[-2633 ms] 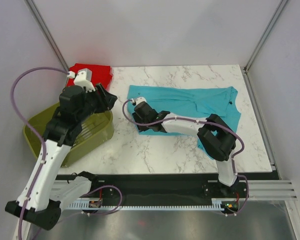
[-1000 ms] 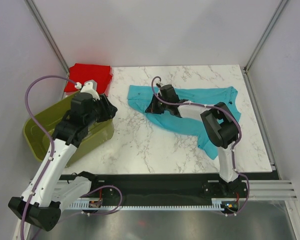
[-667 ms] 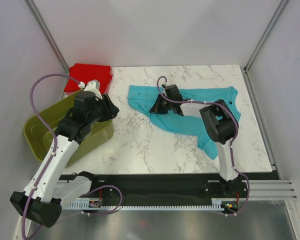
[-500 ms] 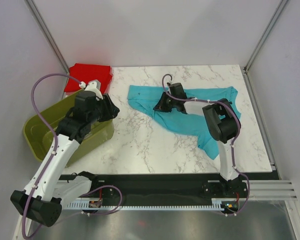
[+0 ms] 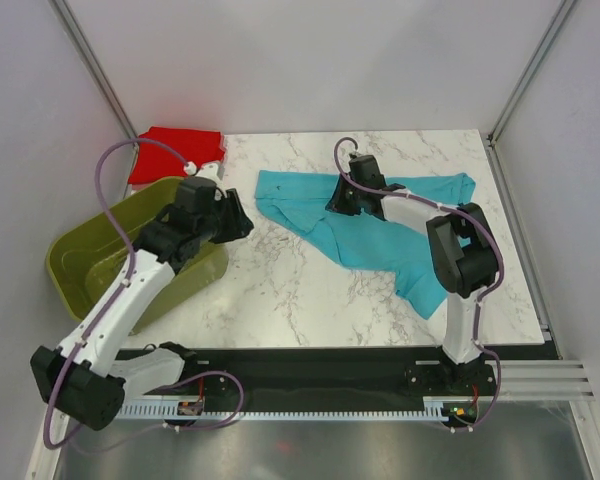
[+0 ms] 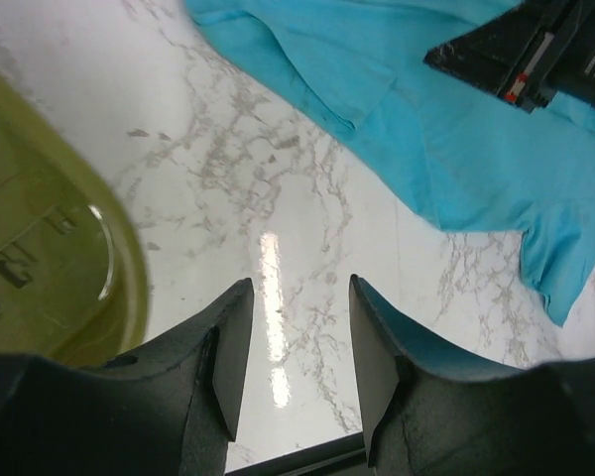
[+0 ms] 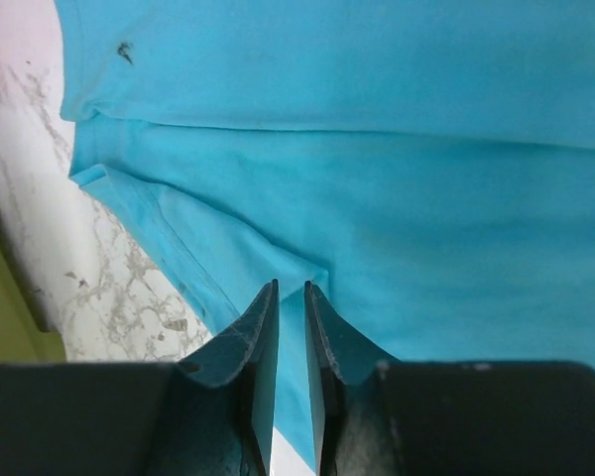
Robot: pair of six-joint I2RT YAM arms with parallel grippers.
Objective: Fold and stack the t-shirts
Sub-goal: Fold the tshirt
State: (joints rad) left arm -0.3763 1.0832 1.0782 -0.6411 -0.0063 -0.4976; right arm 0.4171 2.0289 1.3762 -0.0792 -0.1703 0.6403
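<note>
The turquoise t-shirt [image 5: 405, 225] lies spread on the marble table, its buttoned neck at the right; it also shows in the left wrist view [image 6: 426, 119] and the right wrist view [image 7: 397, 149]. My right gripper [image 5: 338, 200] is over the shirt's upper left part, jaws nearly closed but empty above its cloth [image 7: 289, 293]. The red t-shirt [image 5: 175, 152] is a flat folded bundle at the back left corner. My left gripper [image 5: 242, 218] is open and empty above bare marble [image 6: 299, 297], between the basket and the turquoise shirt's left edge.
An olive-green slotted basket [image 5: 90, 260] stands at the left table edge, its rim under my left arm [image 6: 40, 258]. Grey walls and metal posts enclose the table. Bare marble [image 5: 310, 300] lies in front of the shirt.
My right gripper has moved back and to the right, dragging the shirt's lower left part with it. My left gripper has swung right, away from the red shirt and the basket.
</note>
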